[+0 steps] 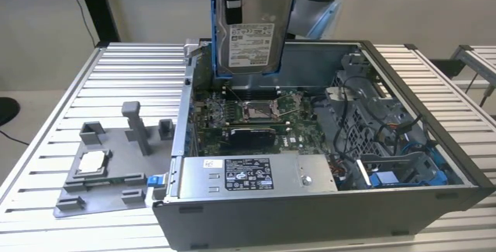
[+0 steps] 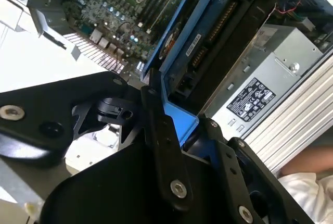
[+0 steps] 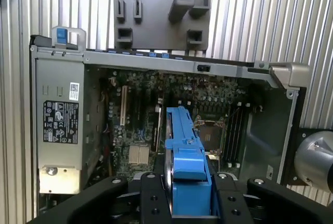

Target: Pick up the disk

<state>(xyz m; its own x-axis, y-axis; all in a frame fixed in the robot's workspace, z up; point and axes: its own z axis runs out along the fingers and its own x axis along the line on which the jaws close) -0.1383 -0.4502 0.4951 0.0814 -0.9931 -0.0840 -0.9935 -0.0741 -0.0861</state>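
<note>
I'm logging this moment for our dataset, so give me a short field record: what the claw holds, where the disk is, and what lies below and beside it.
claw: shut on the disk's blue-framed edge
disk: upright, held over the open computer case, label facing the exterior camera
below disk: motherboard
near wall of case: grey power supply box
beside case: grey fixture plate on the slatted table, at the exterior view's left, carrying a small square chip
</note>
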